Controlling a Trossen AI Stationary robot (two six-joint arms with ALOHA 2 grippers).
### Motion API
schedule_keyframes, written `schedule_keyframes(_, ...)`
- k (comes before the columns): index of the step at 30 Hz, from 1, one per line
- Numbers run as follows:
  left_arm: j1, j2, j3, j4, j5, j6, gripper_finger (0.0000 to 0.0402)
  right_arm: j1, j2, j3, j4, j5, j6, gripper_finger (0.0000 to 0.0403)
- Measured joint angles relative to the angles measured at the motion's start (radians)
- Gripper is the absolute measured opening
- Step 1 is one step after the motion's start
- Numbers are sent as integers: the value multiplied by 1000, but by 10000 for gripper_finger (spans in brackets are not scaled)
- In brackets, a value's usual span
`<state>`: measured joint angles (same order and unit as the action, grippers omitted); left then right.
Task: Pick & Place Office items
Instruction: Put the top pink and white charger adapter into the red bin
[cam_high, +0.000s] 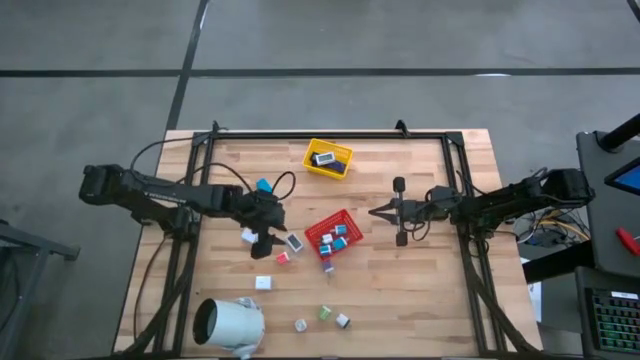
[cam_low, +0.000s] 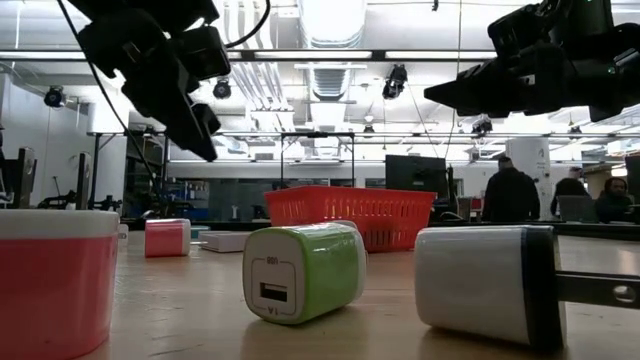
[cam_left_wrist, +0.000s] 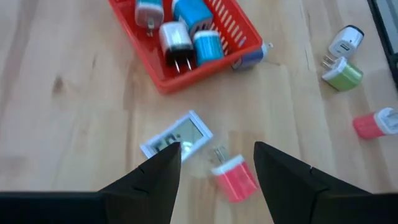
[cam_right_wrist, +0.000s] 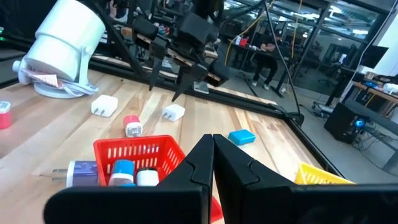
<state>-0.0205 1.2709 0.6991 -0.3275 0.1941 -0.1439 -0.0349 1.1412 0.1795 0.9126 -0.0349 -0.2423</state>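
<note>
Pink blocky plastic plug (cam_left_wrist: 235, 179), lower centre, between my left pincer (cam_left_wrist: 216, 163) fingers, spread, empty. Light, rigid, slick; pinch flat sides. Right pincer (cam_right_wrist: 213, 160) closed, idle.

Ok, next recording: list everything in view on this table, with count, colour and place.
Red tray: one, table centre, holding several blue and white chargers.
Yellow tray: one, far edge, holding white and dark blue items.
White cylinder: one, near-left corner, on its side.
Loose chargers: seven, scattered beside and below the red tray, including a pink one and a green one.
Small display unit: one, white, beside the pink charger.
Left pincer: open, above the pink charger.
Right pincer: shut, right of the red tray.
</note>
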Motion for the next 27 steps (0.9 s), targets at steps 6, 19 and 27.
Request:
schedule_keyframes(6,-33,0,0,-12,-8,-93,207,0,0,0,-28,-3,-1,8)
schedule_keyframes(19,-111,211,55,-26,-10,-252,207,0,0,0,-45,-18,-27,8)
schedule_keyframes(27,-148,315,186,-154,-22,-287,207,0,0,-6,-50,-20,-30,8)
